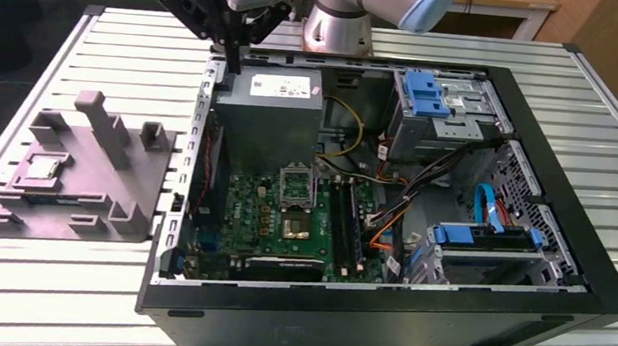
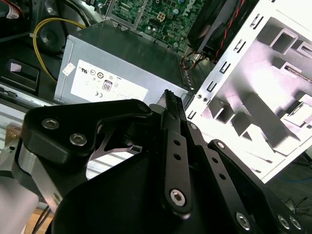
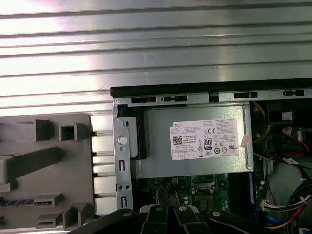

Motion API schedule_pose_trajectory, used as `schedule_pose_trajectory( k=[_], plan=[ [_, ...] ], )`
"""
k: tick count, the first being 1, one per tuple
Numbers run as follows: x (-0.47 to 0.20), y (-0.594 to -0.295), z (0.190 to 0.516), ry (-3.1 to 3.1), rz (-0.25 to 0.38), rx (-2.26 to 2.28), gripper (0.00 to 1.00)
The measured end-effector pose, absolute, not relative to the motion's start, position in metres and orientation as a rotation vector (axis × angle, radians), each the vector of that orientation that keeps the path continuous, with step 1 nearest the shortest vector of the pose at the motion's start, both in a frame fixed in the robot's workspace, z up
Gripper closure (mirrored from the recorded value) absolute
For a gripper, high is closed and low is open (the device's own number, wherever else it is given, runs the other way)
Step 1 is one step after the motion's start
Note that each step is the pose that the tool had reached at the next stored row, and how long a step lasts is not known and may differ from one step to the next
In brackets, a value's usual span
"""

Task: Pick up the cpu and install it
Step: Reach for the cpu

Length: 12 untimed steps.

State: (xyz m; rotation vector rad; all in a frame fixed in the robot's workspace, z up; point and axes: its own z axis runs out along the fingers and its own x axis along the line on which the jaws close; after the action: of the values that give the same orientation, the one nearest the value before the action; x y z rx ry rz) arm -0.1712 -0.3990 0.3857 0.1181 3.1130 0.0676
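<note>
Gripper [image 1: 232, 61] hangs over the back corner of the PC case [image 1: 386, 322], just above the power supply [image 1: 275, 111], fingers pressed together on nothing. The cpu [image 1: 41, 168] lies flat in the grey holder tray [image 1: 13, 223] outside the case, well off toward the exterior view's left.

Grey power-supply box [image 3: 195, 161], white label [image 3: 204, 140] on its face, inside the open case. Black case rim [image 3: 195, 89] just beside it, slatted table [image 3: 146, 44] beyond. Green board [image 3: 207, 189] on the box's opposite side, with the black gripper [image 3: 169, 215] links in front. Grey holder tray [image 3: 44, 170] outside the case, near the box.
</note>
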Motion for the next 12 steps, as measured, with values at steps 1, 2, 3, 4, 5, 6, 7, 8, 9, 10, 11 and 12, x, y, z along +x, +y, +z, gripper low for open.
schedule_pose_trajectory(
  k=[1,2,3,4,5,6,7,8,9,10,11,12],
  plan=[
    [-0.1714,-0.3990,0.3856,3.113,0.068,0.118,0.89],
    [-0.1722,-0.3990,0.3852,3.113,0.067,0.118,0.89],
    [-0.1731,-0.3990,0.3847,3.113,0.068,0.118,0.89],
    [-0.1733,-0.3990,0.3846,3.113,0.068,0.118,0.89],
    [-0.1734,-0.3990,0.3845,3.113,0.068,0.118,0.89],
    [-0.1736,-0.3990,0.3844,3.113,0.068,0.118,0.89],
    [-0.1739,-0.3990,0.3843,3.113,0.068,0.118,0.89],
    [-0.1741,-0.3990,0.3842,3.113,0.068,0.118,0.89],
    [-0.1743,-0.3990,0.3841,3.113,0.068,0.118,0.89],
    [-0.1745,-0.3990,0.3841,3.113,0.068,0.118,0.89],
    [-0.1747,-0.3990,0.3840,3.113,0.068,0.118,0.89],
    [-0.1750,-0.3990,0.3838,3.113,0.068,0.118,0.89]
  ],
)
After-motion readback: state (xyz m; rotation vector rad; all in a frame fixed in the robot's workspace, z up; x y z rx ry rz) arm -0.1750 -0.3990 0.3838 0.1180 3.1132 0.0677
